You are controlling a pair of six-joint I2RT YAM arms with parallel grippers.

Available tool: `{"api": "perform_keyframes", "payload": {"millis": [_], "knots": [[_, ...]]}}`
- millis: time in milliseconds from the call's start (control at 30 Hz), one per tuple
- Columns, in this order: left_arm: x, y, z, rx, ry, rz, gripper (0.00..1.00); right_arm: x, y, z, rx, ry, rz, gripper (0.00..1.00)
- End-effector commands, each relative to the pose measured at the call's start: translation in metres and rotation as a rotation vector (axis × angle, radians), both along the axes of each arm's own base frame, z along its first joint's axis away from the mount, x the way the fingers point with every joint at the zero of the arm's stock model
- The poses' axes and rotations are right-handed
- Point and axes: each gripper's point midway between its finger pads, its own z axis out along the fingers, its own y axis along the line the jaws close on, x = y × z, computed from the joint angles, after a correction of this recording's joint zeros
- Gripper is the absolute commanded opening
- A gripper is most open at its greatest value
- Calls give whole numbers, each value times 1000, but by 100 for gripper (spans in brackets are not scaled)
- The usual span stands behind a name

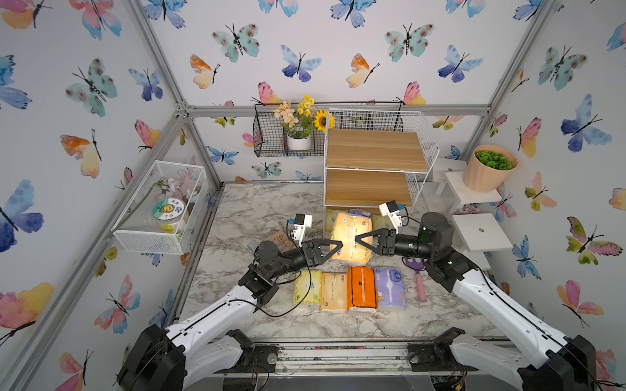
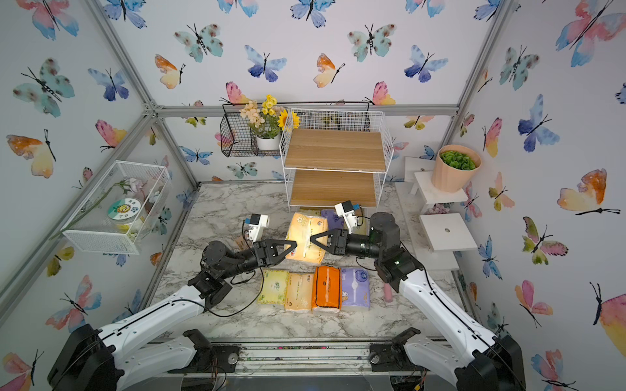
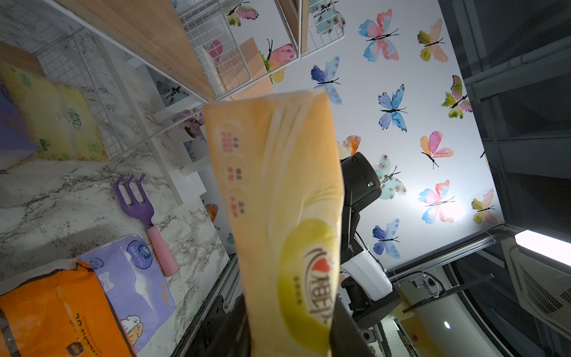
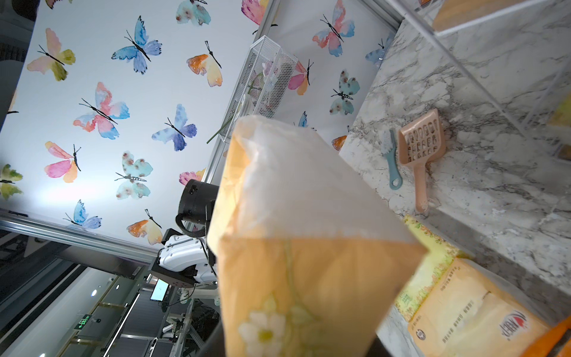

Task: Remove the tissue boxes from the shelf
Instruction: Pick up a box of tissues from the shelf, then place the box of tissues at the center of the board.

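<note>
Peach tissue pack (image 3: 278,201) hangs over the tabletop's (image 1: 254,210) middle just in front of the shelf (image 1: 376,149), left gripper (image 1: 334,246) and right gripper (image 1: 360,241) each pinching one end, likely a handover toward the row of four packs (image 1: 349,291) by the front edge.

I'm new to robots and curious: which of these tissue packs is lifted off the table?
The peach flowered pack, held between the left gripper and right gripper; the other packs lie flat.

The marble tabletop (image 1: 257,210) carries the wire shelf (image 1: 374,149) at the back, four tissue packs (image 1: 361,289) in a row nearer, and a purple rake (image 1: 419,281) just beside them.
</note>
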Motion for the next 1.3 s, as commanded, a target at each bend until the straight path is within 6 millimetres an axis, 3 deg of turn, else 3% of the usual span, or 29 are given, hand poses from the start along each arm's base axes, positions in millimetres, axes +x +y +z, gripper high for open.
{"api": "perform_keyframes", "payload": {"millis": [0, 100, 233, 300, 433, 600, 700, 833, 967, 1133, 1267], "knots": [[-6, 2, 10, 8, -49, -14, 60, -5, 3, 20, 43, -56, 51, 32], [3, 5, 5, 71, -27, 52, 81, -2, 4, 17, 37, -46, 45, 28], [16, 17, -2, 193, 2, 170, 96, 3, 5, 13, 34, -35, 23, 25], [27, 34, -9, 252, 48, 290, 98, 7, 5, 10, 27, -29, 13, 23], [44, 85, -25, 363, 170, 583, 97, 16, 6, -7, -41, 18, -26, 19], [44, 149, -42, 403, 299, 883, 97, 22, 13, -33, -101, 64, -80, 17], [38, 184, -51, 400, 353, 1031, 96, 14, 37, -57, -180, 115, -60, 17], [30, 206, -56, 432, 354, 1110, 96, -5, 82, -82, -261, 140, 3, 16], [21, 225, -65, 467, 394, 1173, 96, -10, 121, -101, -309, 162, 24, 13], [14, 244, -52, 420, 372, 1246, 96, -9, 170, -117, -356, 179, 61, 12], [8, 257, -44, 409, 363, 1293, 95, -11, 197, -132, -390, 227, 84, 11]]}}
